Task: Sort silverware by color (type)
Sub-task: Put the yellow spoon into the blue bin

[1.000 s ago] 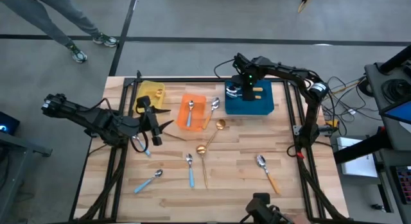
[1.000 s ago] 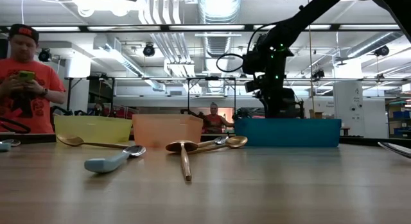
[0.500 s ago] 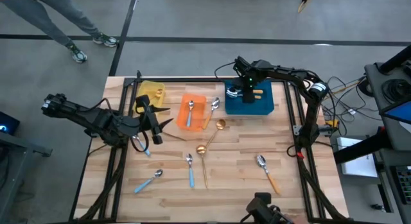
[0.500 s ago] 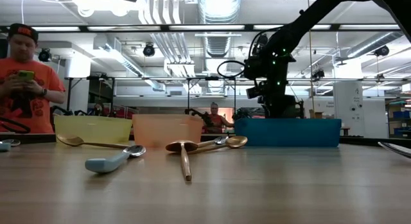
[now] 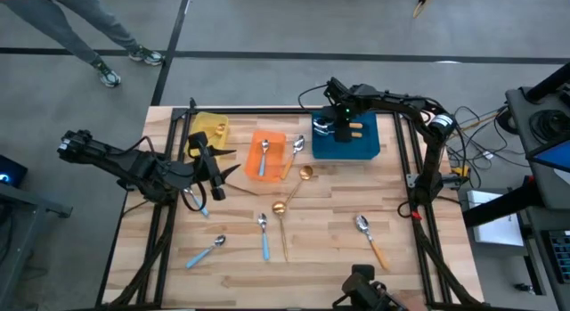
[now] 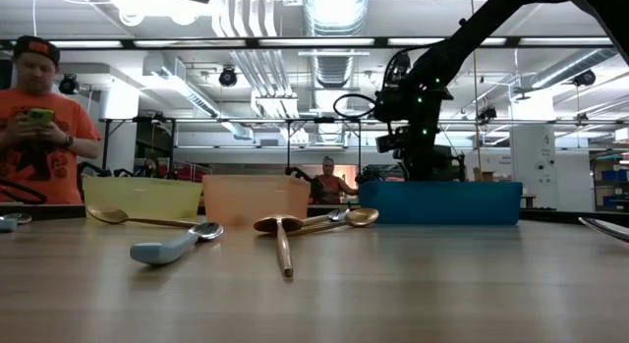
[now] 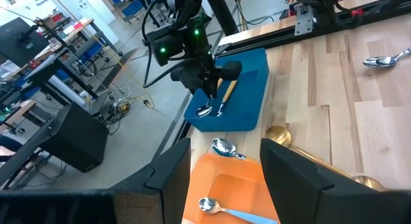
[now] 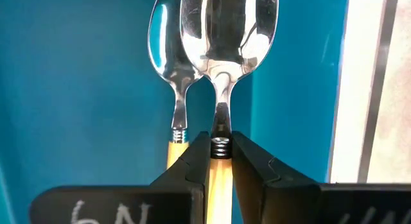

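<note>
Two dark jointed arms, green lights glowing near the right end effector (image 5: 331, 126).

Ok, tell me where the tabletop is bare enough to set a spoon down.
Bare wood lies right of the orange-handled spoon, below the blue bin, and along the near left edge below the left gripper. It is crowded mid-table around the gold spoons and orange bin.

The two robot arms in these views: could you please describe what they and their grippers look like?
Both are dark, slender, jointed arms. The right arm carries a small green light near its wrist, with black cables looping alongside. The right gripper has two black, wedge-shaped fingers above a dark bar bearing pale handwritten marks. The left gripper shows two broad, dark, flat-faced fingers.
</note>
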